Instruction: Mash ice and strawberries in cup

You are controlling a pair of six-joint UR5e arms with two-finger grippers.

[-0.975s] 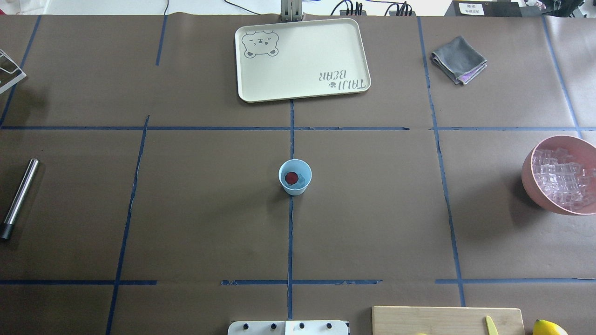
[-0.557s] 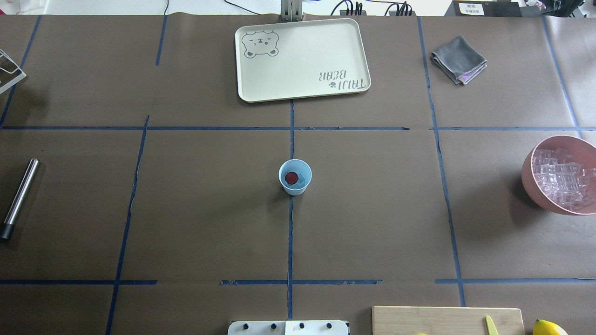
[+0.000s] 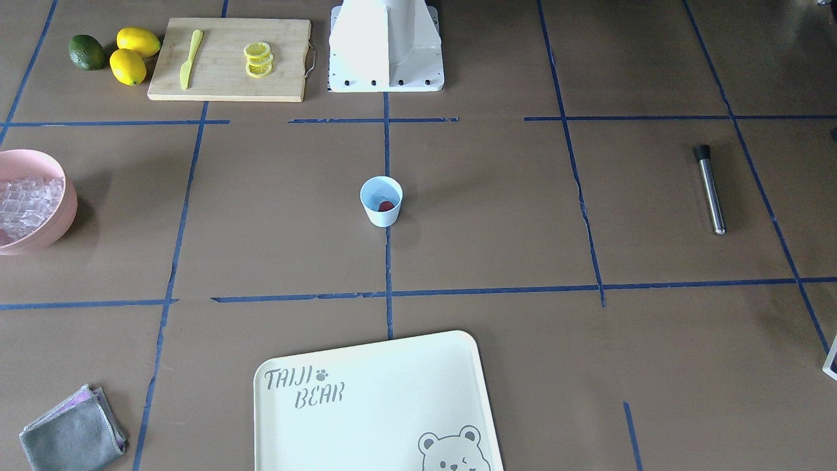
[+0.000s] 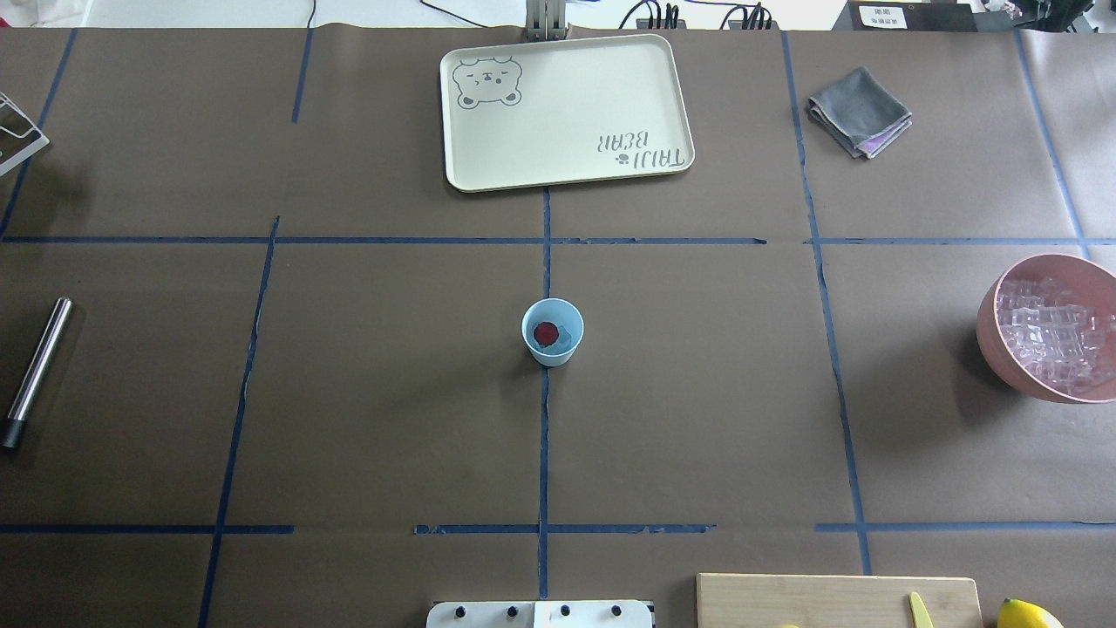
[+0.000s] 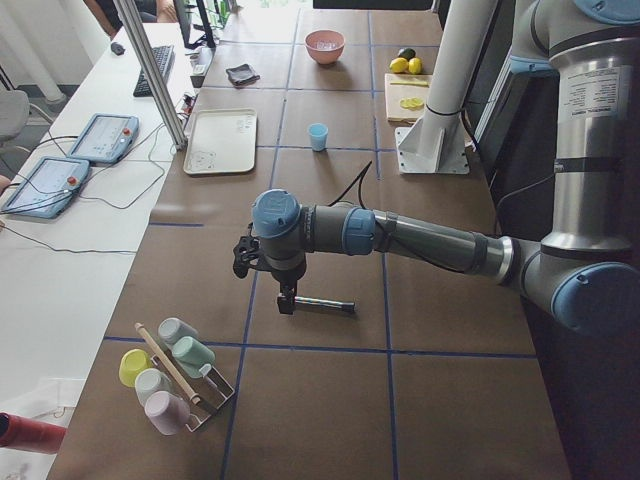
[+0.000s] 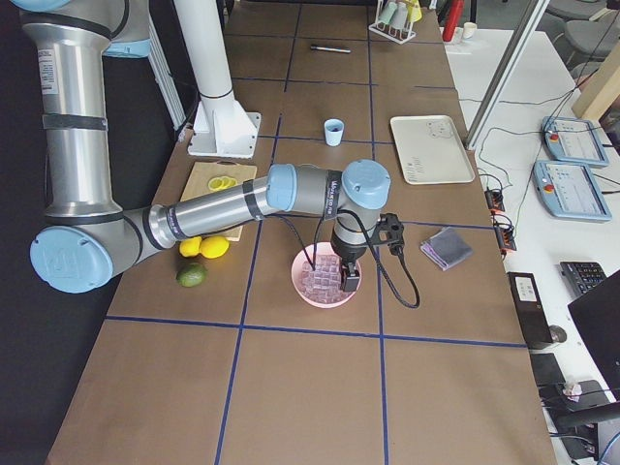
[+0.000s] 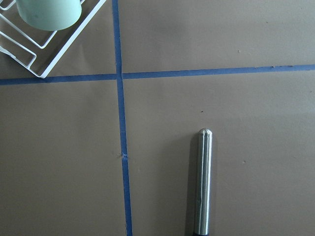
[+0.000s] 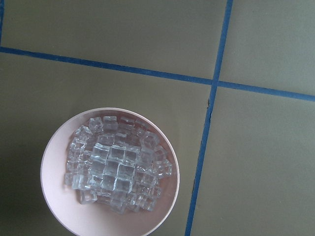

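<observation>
A small pale blue cup (image 4: 552, 331) stands upright at the centre of a brown table, alone, well apart from both grippers. Inside it lies one red strawberry (image 4: 546, 332) with what looks like a piece of ice beside it, so the cup seems already loaded and set where either arm could reach it. The left gripper (image 5: 287, 298) shows only in the side view from the robot's left; it hangs high over the table, at the dark-capped end of a steel muddler rod (image 4: 36, 372) that lies flat, and whether its fingers are spread or pressed together cannot be told. The left wrist camera looks straight down the rod, which suggests the arm is lined up to pick it up as the mashing tool. The right gripper (image 6: 349, 279) shows only in the side view from the robot's right, poised directly above a pink bowl (image 4: 994, 336) heaped with clear ice cubes (image 8: 116, 170); its state also cannot be told. Its position suggests it is there to fetch ice. Far beyond both grippers lie a cream tray (image 4: 567, 109) and a folded grey cloth (image 4: 859, 112).
</observation>
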